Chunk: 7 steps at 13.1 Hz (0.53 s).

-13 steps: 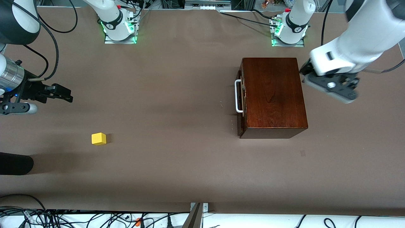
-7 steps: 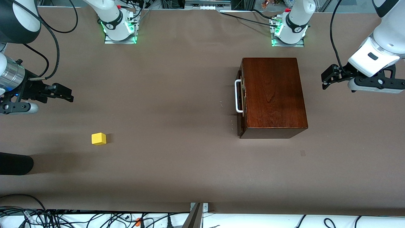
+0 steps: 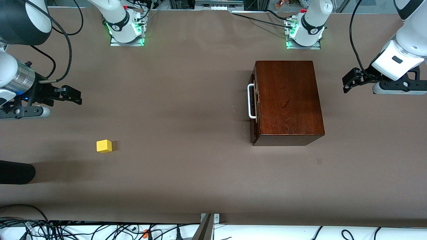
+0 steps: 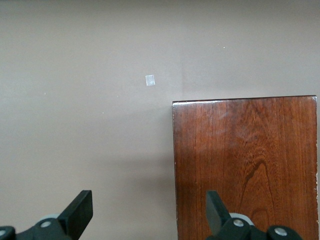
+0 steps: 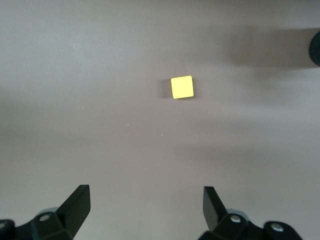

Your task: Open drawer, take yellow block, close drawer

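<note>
The dark reddish-brown wooden box (image 3: 288, 100) stands toward the left arm's end of the table. Its drawer (image 3: 254, 106) looks pushed in, and the white bar handle (image 3: 250, 101) faces the table's middle. The yellow block (image 3: 104, 146) lies on the bare table toward the right arm's end, nearer the front camera than the box. My right gripper (image 3: 76, 95) hangs open over bare table; its wrist view shows the yellow block (image 5: 182, 87) well apart from the right gripper (image 5: 145, 207). My left gripper (image 3: 348, 84) is open and empty by the box's handle-less side. In the left wrist view the left gripper (image 4: 148, 215) straddles the box (image 4: 245, 165) edge.
A black rounded object (image 3: 16, 172) lies at the table's edge by the right arm's end. Cables run along the edge nearest the front camera. A small pale mark (image 3: 319, 161) sits on the table near the box.
The left arm has swung off the box's edge toward its own end of the table and levelled out. The right gripper has shifted slightly toward the middle. Box and block have not moved.
</note>
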Tool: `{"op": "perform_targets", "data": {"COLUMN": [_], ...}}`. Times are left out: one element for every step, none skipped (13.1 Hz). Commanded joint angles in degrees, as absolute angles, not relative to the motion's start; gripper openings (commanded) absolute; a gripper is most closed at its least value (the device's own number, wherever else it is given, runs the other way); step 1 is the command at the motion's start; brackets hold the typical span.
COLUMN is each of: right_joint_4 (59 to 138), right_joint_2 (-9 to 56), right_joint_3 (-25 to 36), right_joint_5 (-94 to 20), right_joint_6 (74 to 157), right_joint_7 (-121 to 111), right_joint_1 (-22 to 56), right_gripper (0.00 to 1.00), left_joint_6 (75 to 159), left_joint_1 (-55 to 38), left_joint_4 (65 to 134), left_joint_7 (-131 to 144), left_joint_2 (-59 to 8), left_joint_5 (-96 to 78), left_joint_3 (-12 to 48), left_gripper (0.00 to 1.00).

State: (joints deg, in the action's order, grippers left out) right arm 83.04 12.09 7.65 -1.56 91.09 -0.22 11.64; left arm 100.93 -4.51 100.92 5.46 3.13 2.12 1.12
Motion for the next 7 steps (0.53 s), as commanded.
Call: {"op": "perform_targets", "data": {"right_joint_4": [84.36,86.46,88.66,89.90,89.74,89.48,89.12], "right_joint_2": [10.47,9.24,8.01,7.22,7.21,7.38,7.64], "right_joint_3": [7.65,7.65,7.65,7.65,7.65,7.65,7.47], "right_joint_5": [-0.70,-0.62,-0.62,-0.62,-0.62,-0.18,1.39], "right_joint_6": [90.35,91.66,93.58,94.82,95.01,95.18,95.27], "right_joint_7": [0.62,0.62,0.53,0.53,0.44,0.44,0.44], "right_joint_1": [11.69,11.69,11.69,11.69,11.69,11.69,11.69], "right_gripper": [1.00,1.00,1.00,1.00,1.00,1.00,1.00], "left_joint_6": [96.97,95.20,95.10,95.10,95.10,95.10,95.10], "left_joint_1": [-4.31,-4.31,-4.31,-4.31,-4.31,-4.39,-4.39], "left_joint_4": [97.05,95.81,95.71,95.63,95.45,95.10,94.49], "left_joint_7": [6.15,6.24,5.72,5.54,5.54,5.54,5.45], "left_joint_2": [0.89,0.18,0.18,0.00,-0.26,-0.35,-0.96], "left_joint_5": [1.50,1.49,1.49,1.49,1.49,1.49,1.58], "left_joint_3": [1.23,1.23,1.23,1.23,1.23,1.23,1.32], "left_gripper": [1.00,1.00,1.00,1.00,1.00,1.00,1.00]}}
